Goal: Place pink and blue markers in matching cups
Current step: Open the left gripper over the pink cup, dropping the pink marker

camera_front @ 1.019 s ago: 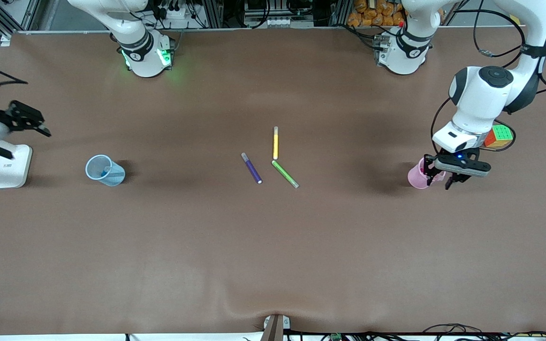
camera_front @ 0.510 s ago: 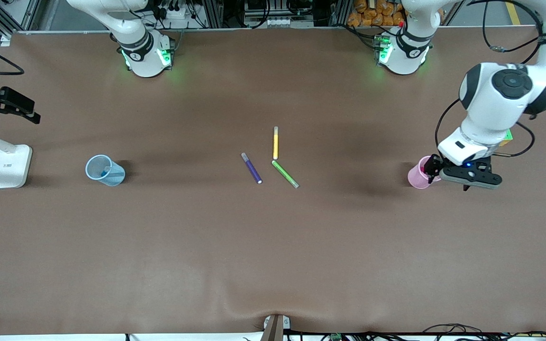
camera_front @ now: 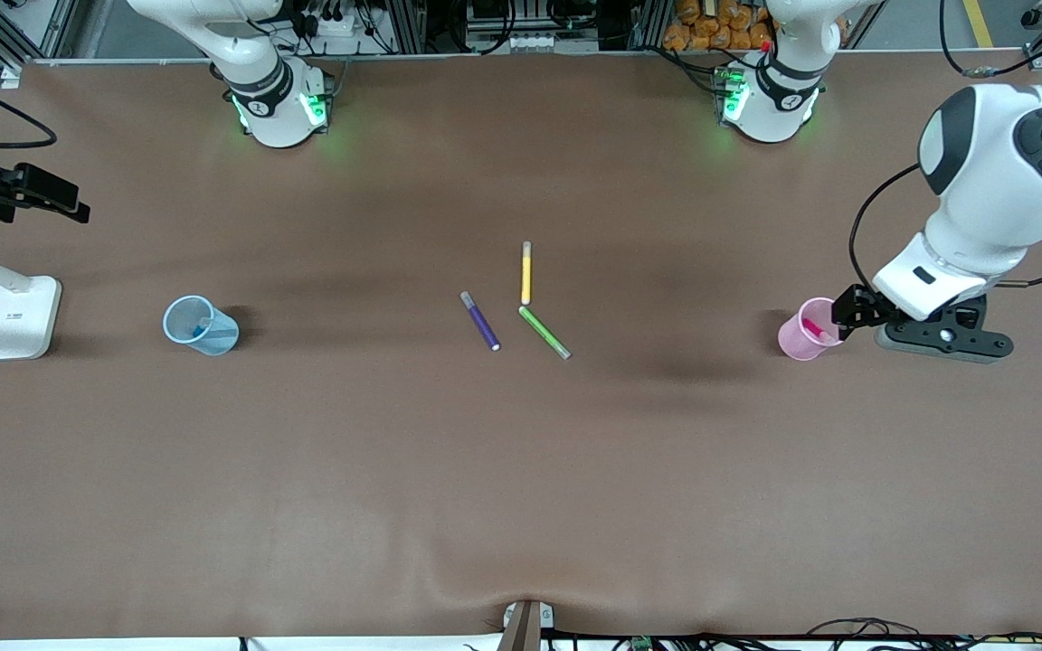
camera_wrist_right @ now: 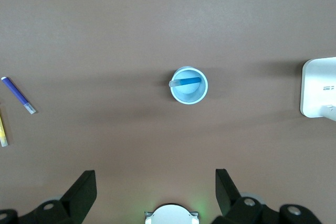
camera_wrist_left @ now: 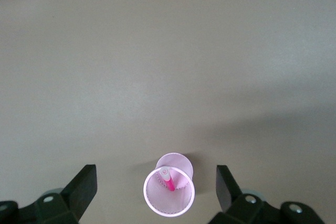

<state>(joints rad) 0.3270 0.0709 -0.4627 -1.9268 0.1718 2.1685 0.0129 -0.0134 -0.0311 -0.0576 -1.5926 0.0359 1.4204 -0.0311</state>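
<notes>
The light pink cup [camera_front: 806, 336] stands toward the left arm's end of the table with the pink marker [camera_front: 815, 327] leaning inside it. My left gripper [camera_front: 854, 309] hangs high above this cup, open and empty. In the left wrist view the cup [camera_wrist_left: 169, 199] and the marker [camera_wrist_left: 168, 178] sit between the spread fingers of my left gripper [camera_wrist_left: 156, 171]. The light blue cup [camera_front: 200, 325] stands toward the right arm's end with the blue marker [camera_front: 204, 323] in it. My right gripper [camera_front: 37, 194] is up over that end, open and empty. Its wrist view [camera_wrist_right: 155, 177] shows the blue cup [camera_wrist_right: 189, 85] and the blue marker [camera_wrist_right: 185, 81].
A dark purple marker [camera_front: 480, 321], a yellow marker [camera_front: 526, 273] and a green marker [camera_front: 544, 332] lie at the table's middle. A white stand [camera_front: 19, 316] is at the right arm's end, under the right gripper.
My left gripper has risen from the pink cup, leaving the pink marker in the cup. My right gripper has shifted slightly at its end.
</notes>
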